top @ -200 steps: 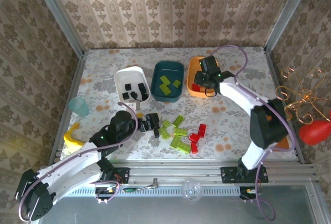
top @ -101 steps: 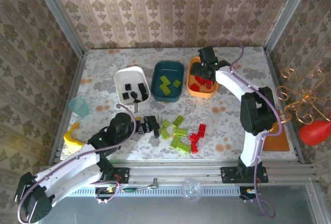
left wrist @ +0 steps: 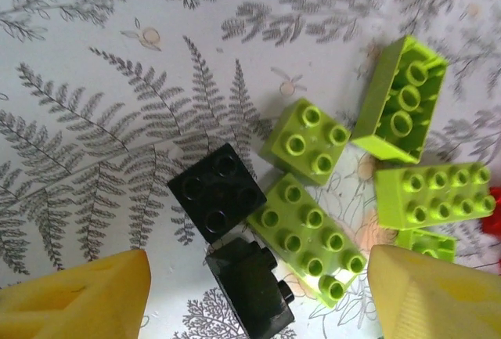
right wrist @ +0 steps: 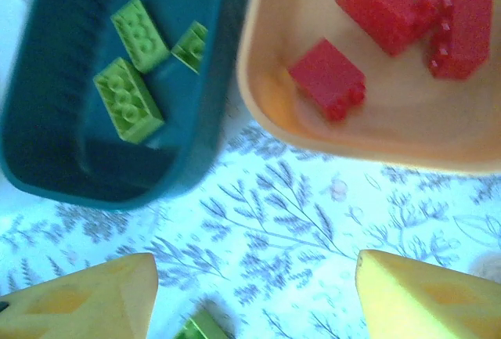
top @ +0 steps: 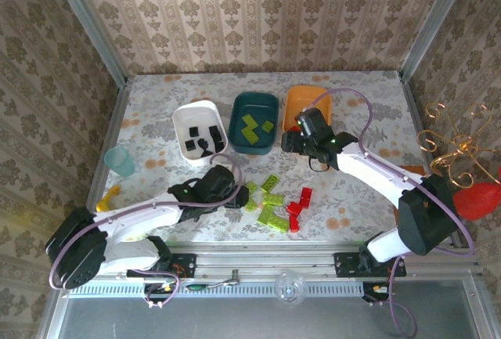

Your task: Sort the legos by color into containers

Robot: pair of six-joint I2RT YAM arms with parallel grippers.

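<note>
The left gripper (left wrist: 258, 288) hangs low over the patterned table (top: 149, 131), toward the middle of its near edge. Its yellow fingers (left wrist: 78, 296) are spread wide and clamp nothing. A square black plastic brick (left wrist: 219, 194) and a second black brick (left wrist: 252, 288), tipped on its side, lie between them untouched. Just right of these lie loose translucent lime-green bricks (left wrist: 309, 237), then small loose red bricks (top: 297, 204).

The right gripper (right wrist: 254, 292) is likewise spread and empty, above bare table just nearer than the dark teal rounded plastic tray (right wrist: 47, 120) and the orange rounded plastic tray (right wrist: 391, 112). The teal tray holds sorted lime-green bricks (right wrist: 129, 100), and the orange tray holds sorted red bricks (right wrist: 329, 81). The white rounded plastic tray (top: 192, 113), leftmost in the row, holds sorted black bricks (top: 202, 137).
</note>
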